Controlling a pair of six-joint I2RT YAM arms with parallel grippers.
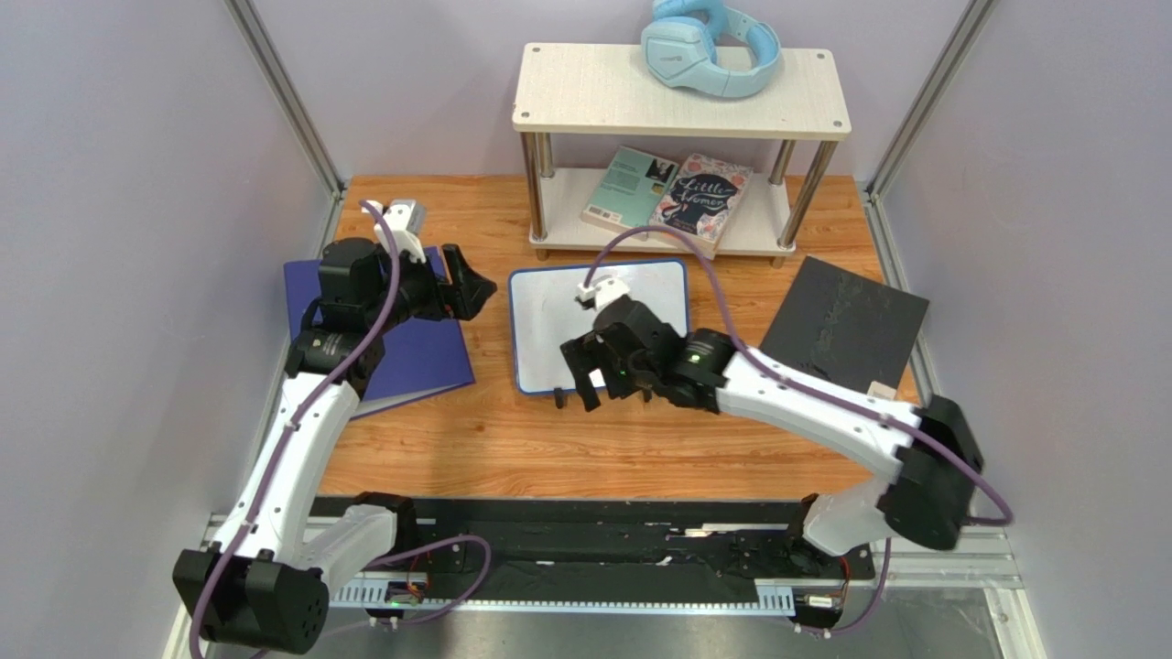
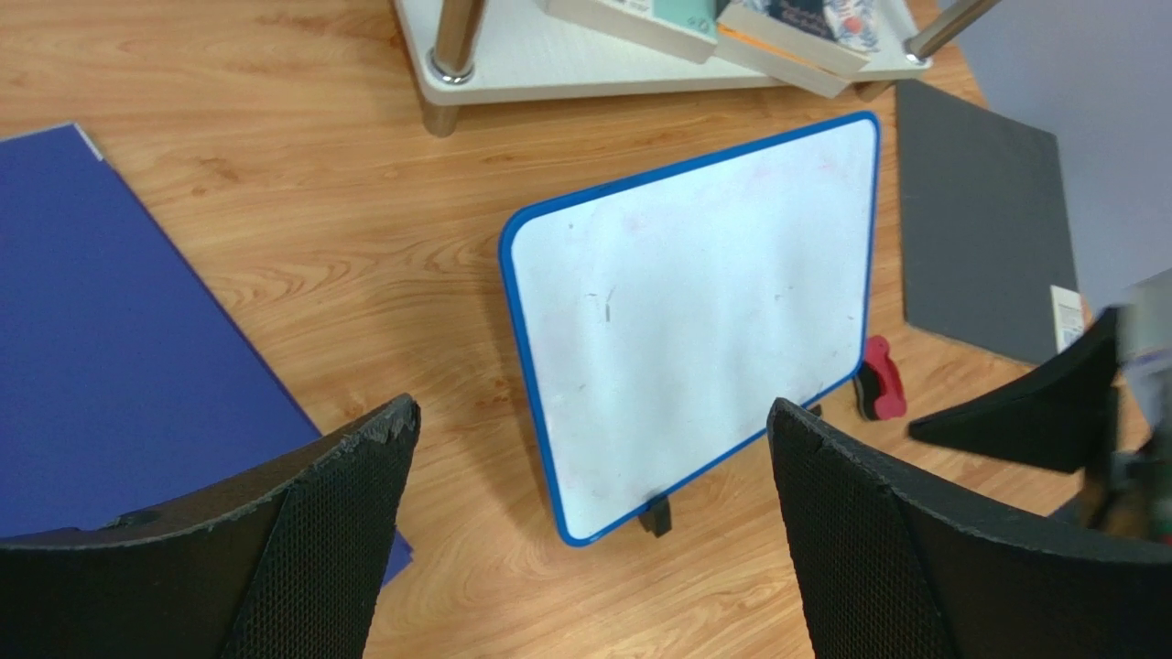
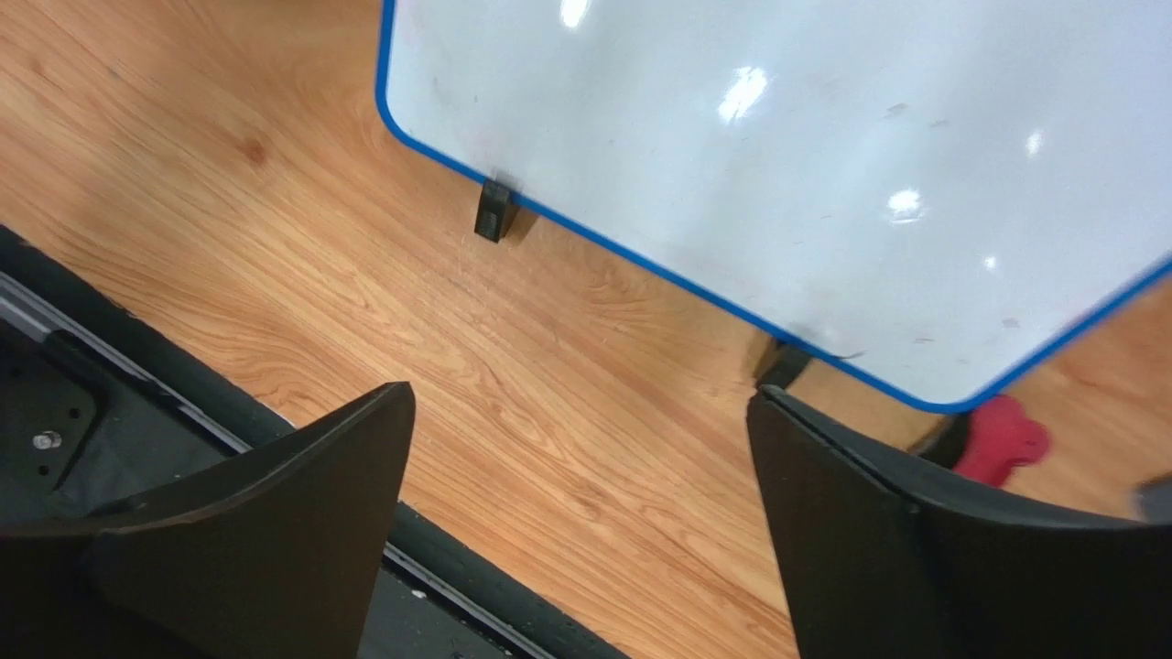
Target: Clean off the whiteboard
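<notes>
Near edge: both arm bases sit on a black rail along the front of the wooden desk (image 1: 550,440). Right gripper (image 3: 578,398) is moving well above the near edge of the whiteboard (image 2: 688,316), jaws spread wide, nothing between them. In its wrist view, bare wood and one of the board's black feet show in the gap. A small red block (image 2: 881,378) lies on the desk just beside the board's near right corner (the right arm hides it from the overhead camera). The whiteboard lies flat at mid-desk with its blue frame fully on the wood. Its surface is glossy and mostly white, with faint pinkish smudges and a few tiny dark specks. No legible writing. Left gripper (image 1: 461,282) hangs to the left of the board above the inner edge of a dark blue binder (image 1: 413,350). Its jaws are also spread wide and empty, and it points toward the board. To the right of the whiteboard, apart from it, a flat black board (image 1: 839,323) lies at an angle. Far end: a low two-tier shelf (image 1: 681,89) has two books (image 1: 667,186) on its lower tier and light blue headphones (image 1: 709,48) on top.
</notes>
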